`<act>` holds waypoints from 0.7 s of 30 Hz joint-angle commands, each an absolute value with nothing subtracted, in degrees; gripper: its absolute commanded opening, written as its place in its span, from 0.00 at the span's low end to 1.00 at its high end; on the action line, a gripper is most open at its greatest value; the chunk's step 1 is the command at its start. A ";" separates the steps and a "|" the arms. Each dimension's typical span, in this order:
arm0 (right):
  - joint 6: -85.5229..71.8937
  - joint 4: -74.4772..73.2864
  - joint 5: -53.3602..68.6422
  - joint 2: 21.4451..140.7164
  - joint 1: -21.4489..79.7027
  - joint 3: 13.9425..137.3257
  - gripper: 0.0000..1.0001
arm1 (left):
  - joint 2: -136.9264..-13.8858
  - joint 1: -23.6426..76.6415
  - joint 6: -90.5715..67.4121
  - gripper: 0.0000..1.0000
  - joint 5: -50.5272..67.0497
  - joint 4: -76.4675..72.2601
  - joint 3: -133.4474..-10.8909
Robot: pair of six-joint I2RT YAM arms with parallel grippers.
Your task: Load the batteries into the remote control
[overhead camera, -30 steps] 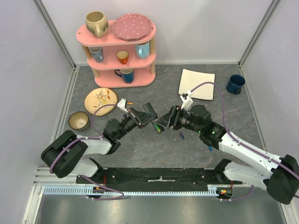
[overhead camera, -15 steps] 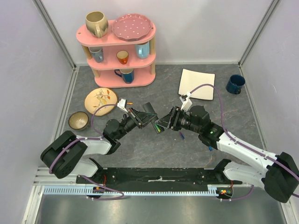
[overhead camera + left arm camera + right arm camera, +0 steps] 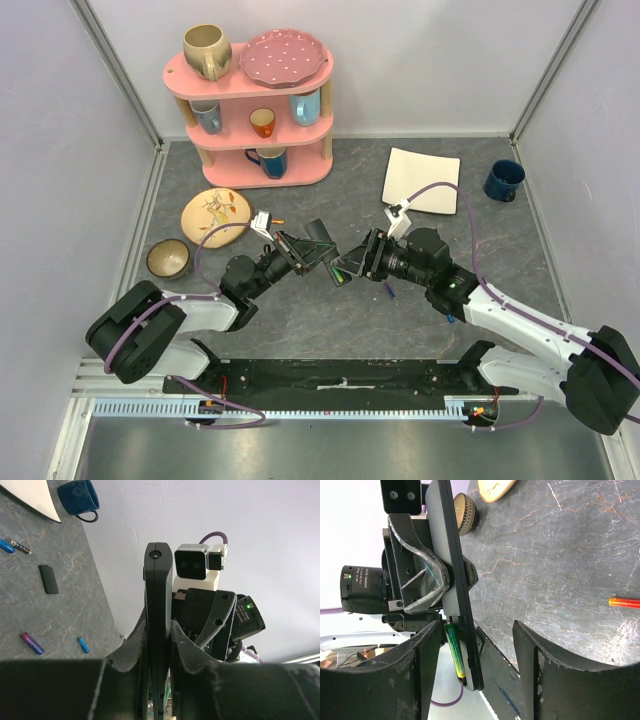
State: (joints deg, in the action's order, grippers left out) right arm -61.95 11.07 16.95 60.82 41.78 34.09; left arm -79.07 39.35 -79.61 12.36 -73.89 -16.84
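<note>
While your left pincer (image 3: 159, 630) is clenched on the remote (image 3: 158, 590), holding it edge-up off the worktop (image 3: 560, 555) at the middle of the top view, your right pincer (image 3: 477, 630) stands released. Its fingers are spread to either side of the remote's lower end and grip nothing.

A green battery (image 3: 454, 651) lies in the open bay at the lower left of the right wrist view. You cannot tell whether it is fully seated. That is the main risk: with the remote tilted like this and the bay uncovered, a nudge from the nearby right finger could tip the cell out. A hard push could also twist the remote in the left grip, though it is clamped by its broad faces.

An orange battery (image 3: 625, 601) at the right edge of the right wrist view and a purple battery (image 3: 31, 643) at the lower left of the left wrist view lie loose on the worktop. They look likely to roll if clipped. A small black slab (image 3: 48, 578), probably the cover, lies apart from them.
</note>
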 commanded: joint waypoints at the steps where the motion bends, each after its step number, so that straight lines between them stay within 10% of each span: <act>1: -61.96 13.01 18.28 58.98 41.48 33.40 0.66 | -77.96 39.20 -78.05 0.02 12.66 -93.34 -17.14; 21: -62.58 17.05 21.97 59.33 40.78 30.76 0.60 | -78.14 39.20 -78.22 0.02 12.92 -93.69 -17.93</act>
State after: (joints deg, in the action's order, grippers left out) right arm -62.19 14.35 20.16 58.94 41.01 31.03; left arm -79.07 39.35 -79.61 12.38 -73.89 -16.84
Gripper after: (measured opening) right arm 0.610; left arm 0.226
